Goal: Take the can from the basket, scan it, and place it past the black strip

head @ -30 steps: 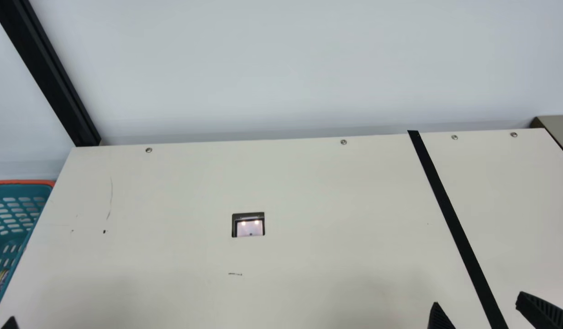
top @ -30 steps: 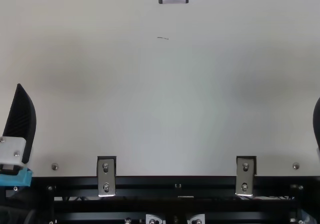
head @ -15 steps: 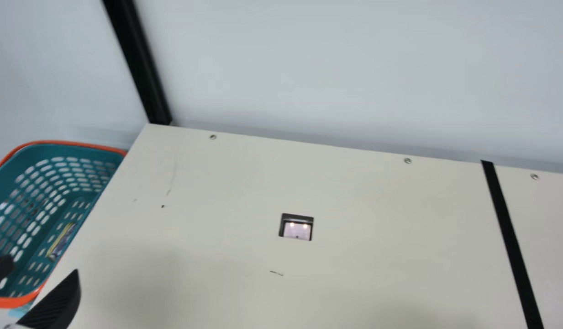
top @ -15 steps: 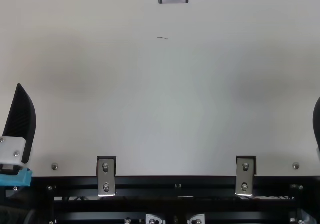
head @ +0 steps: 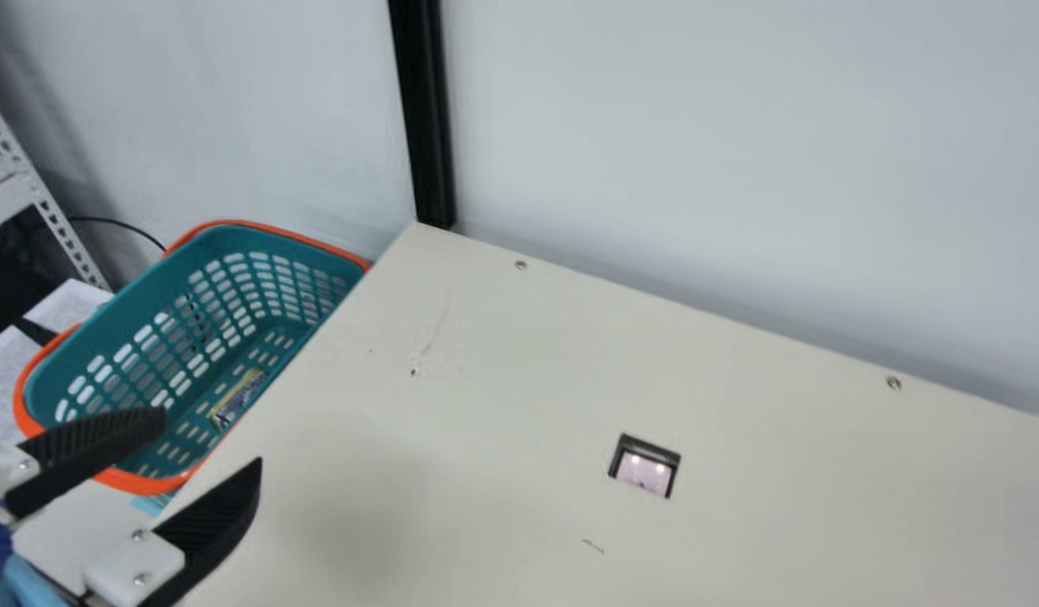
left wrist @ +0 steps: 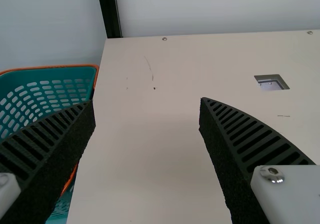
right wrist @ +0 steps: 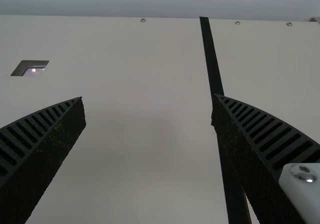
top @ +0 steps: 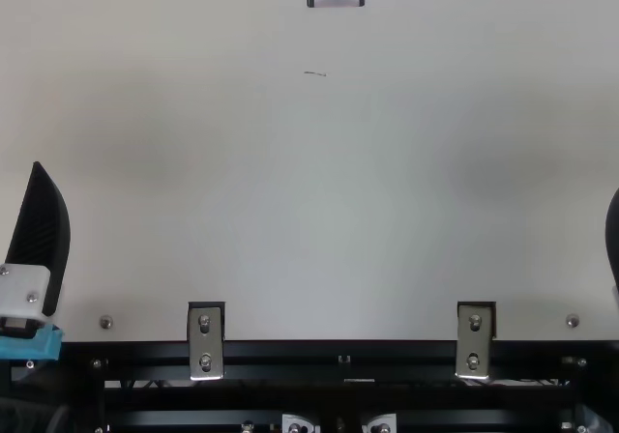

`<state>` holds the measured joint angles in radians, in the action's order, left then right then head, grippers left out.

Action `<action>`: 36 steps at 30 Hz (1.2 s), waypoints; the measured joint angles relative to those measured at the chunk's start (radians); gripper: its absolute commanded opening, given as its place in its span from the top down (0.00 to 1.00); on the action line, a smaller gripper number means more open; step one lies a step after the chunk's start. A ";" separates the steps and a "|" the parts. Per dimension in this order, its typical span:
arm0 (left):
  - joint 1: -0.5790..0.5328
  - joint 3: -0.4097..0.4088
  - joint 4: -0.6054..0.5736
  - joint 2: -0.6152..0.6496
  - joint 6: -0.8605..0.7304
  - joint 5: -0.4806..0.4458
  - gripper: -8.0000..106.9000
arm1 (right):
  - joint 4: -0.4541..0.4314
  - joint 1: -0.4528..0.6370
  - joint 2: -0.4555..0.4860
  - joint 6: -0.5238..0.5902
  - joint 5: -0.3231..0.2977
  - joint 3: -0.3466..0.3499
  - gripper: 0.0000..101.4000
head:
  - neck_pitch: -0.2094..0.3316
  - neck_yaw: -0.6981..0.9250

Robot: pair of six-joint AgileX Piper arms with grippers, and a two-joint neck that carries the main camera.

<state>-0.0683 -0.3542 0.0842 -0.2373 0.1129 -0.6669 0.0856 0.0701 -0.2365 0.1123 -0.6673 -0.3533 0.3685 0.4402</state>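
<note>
A robot's left pincer (head: pixel 212 437), black ribbed fingers spread and holding nothing, hangs near a teal plastic basket (head: pixel 140 484) with an orange rim; its right pincer (right wrist: pixel 148 96) gapes, empty, over the cream surface (head: pixel 485 379). The can, apparently the small yellow-and-dark printed item (head: pixel 238 398), lies inside the basket, toward the surface side. That nearness risks a finger striking the rim on descent, while an off-centre squeeze could send the can slipping away.

Smooth plastic basket (head: pixel 161 291), matt table (head: pixel 502 379), shiny metal screws (head: pixel 894 383).
</note>
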 measured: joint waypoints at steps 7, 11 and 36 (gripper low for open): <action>0.000 0.000 0.000 0.000 0.000 0.000 0.15 | 0.000 0.000 0.000 0.000 0.000 0.000 0.00 | 0.020 0.031; 0.000 0.000 0.000 0.000 0.000 0.000 0.15 | 0.000 0.000 0.000 0.000 0.000 0.000 0.00 | 0.015 0.036; 0.073 -0.110 0.015 -0.133 0.060 0.049 0.15 | 0.000 0.000 0.000 0.000 0.000 0.000 0.00 | 0.020 0.036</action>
<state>0.0049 -0.4638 0.0989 -0.3698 0.1730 -0.6181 0.0856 0.0701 -0.2365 0.1123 -0.6673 -0.3533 0.3890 0.4760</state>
